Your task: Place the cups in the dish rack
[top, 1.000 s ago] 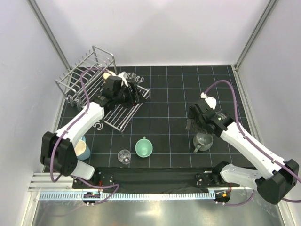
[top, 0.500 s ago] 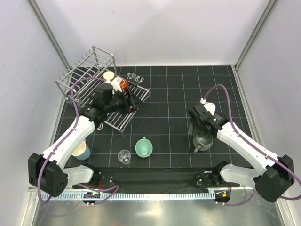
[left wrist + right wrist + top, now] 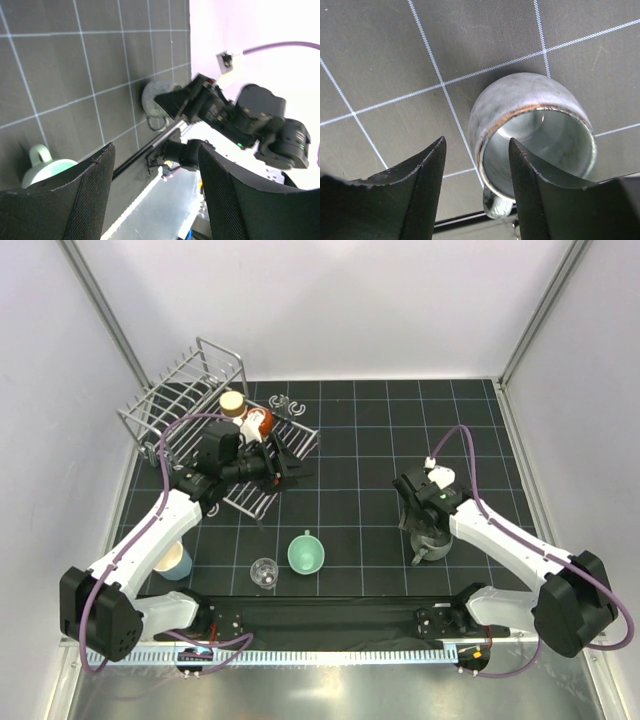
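On the black gridded counter (image 3: 370, 440), the silver wire dish rack (image 3: 185, 400) stands at the far left. An orange-red cup (image 3: 260, 423) and a beige cup (image 3: 232, 400) sit at its right edge, with small grey C-shaped clips (image 3: 285, 405) just beside them. A mint green cup (image 3: 306, 552) and a clear glass (image 3: 264, 571) stand near the front, well apart from the rack.

We cannot tell whether the two far cups rest on the rack's bars. The left arm (image 3: 150, 530) half hides a light blue cup (image 3: 175, 562) at the near left. From above, the right arm (image 3: 500, 540) covers much of the grey handled mug (image 3: 530, 130) on the right.

The right fingers (image 3: 437, 155) are parted, one outside the mug's wall and the other over its opening. We cannot make out whether they touch it. The left fingers (image 3: 105, 160) stand wide apart, hold nothing, and hover over the rack's low near end.
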Available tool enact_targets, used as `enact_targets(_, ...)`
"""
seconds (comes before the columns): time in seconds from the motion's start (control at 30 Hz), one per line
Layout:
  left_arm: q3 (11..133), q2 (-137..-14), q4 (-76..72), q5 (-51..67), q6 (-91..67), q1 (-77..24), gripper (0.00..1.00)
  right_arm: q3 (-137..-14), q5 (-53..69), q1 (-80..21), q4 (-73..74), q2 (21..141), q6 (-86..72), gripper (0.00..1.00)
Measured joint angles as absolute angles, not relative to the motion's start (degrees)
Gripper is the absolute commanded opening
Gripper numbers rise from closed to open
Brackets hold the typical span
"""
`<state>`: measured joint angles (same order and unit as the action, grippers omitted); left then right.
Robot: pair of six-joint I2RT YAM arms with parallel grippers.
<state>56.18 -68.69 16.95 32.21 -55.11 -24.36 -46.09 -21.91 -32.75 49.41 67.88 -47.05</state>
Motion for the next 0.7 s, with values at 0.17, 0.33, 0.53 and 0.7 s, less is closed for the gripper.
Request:
enact_targets(0.17,56.18,-68.69,16.93,35.46,-56.62,-24.36,0.67,-44.66,-22.52,-32.53,47.59,69.36,-48.51,0.45)
enact_targets(0.33,56.21,-68.66,16.88,39.31,-57.82,-24.56,0.67,-43.97,-23.46,-32.36,47.18,69.76,-49.47,0.34)
enact_targets(0.53,56.21,-66.81,16.82,41.25,-58.37,-25.12,0.67,-43.77,-23.92,-32.12,45.91,69.38,-49.52,0.10)
enact_targets(0.7,56.21,-64.90,16.49,42.02,-58.67,-25.47,0.68,-42.46,-22.48,-31.97,44.86,65.12,-47.90,0.04)
